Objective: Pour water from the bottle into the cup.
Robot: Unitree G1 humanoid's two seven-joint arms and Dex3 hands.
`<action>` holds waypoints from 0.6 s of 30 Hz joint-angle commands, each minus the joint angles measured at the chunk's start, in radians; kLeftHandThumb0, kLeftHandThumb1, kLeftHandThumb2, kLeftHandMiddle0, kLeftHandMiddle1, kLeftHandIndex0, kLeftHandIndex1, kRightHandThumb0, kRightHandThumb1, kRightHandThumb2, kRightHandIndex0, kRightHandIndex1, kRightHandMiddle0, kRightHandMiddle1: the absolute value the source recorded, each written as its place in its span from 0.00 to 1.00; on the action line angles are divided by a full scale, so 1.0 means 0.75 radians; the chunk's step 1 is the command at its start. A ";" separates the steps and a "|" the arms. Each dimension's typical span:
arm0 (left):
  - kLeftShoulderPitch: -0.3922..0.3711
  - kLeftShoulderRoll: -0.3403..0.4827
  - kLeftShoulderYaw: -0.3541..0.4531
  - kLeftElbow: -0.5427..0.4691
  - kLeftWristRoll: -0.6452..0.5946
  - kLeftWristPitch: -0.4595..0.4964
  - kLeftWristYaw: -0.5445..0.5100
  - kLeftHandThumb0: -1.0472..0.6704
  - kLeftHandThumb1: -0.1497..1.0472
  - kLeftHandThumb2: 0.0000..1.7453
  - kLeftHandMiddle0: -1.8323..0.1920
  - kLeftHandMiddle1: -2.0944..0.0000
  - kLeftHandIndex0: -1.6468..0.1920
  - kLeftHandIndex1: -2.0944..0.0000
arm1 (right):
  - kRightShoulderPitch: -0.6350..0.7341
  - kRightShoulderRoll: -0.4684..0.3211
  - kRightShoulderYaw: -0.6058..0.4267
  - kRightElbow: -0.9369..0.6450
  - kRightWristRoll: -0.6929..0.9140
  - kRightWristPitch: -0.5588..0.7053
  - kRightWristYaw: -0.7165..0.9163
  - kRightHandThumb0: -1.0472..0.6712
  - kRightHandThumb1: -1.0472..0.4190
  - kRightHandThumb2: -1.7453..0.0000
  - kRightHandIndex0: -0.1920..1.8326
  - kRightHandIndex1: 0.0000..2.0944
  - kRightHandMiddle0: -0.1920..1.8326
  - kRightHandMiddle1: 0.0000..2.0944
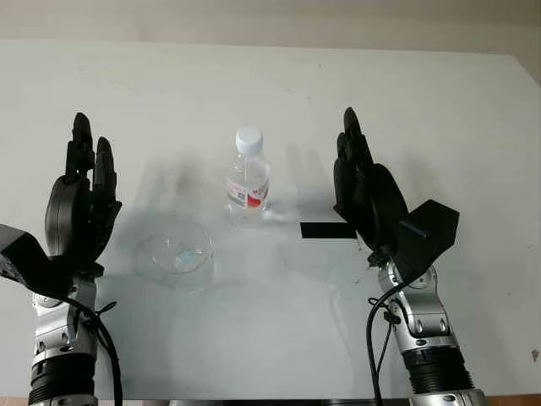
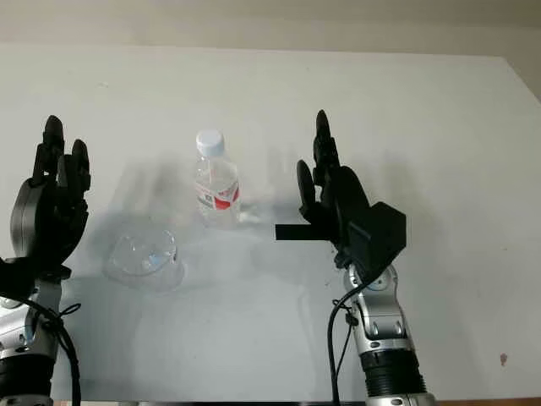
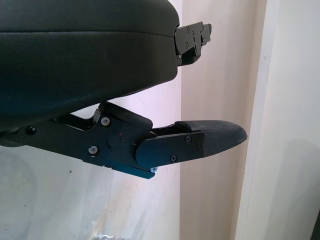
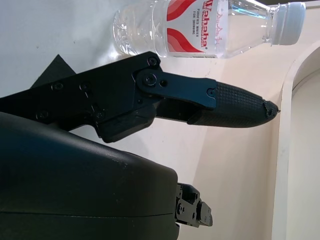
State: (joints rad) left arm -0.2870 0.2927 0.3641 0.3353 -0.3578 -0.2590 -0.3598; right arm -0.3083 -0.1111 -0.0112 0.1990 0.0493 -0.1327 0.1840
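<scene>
While capped: one bottle [image 1: 248,177], one cup [image 1: 174,251].

clear bottle [image 1: 248,179], red-white label, white cap

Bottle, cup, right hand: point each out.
bottle [image 1: 248,188], left eye view, on the label.
cup [image 1: 175,254], left eye view, on the clear bowl's inside.
right hand [image 1: 353,161], left eye view, open, at the fingers, beside the bottle.

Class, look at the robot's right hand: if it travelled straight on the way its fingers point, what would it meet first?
Probably nothing. The right hand is open, pointing toward the table's far edge. The bottle stands off to its side, so bare table lies ahead, though depth is hard to judge.
</scene>
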 commanded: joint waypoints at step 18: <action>0.050 -0.004 -0.007 -0.077 0.018 0.026 0.043 0.18 1.00 0.29 1.00 0.98 1.00 0.99 | -0.123 -0.006 0.036 0.245 0.042 -0.208 0.224 0.03 0.01 0.95 0.00 0.00 0.00 0.00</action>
State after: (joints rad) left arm -0.2582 0.2876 0.3606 0.2936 -0.3431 -0.2396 -0.3253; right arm -0.3749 -0.1146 0.0076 0.3731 0.0860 -0.2670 0.3455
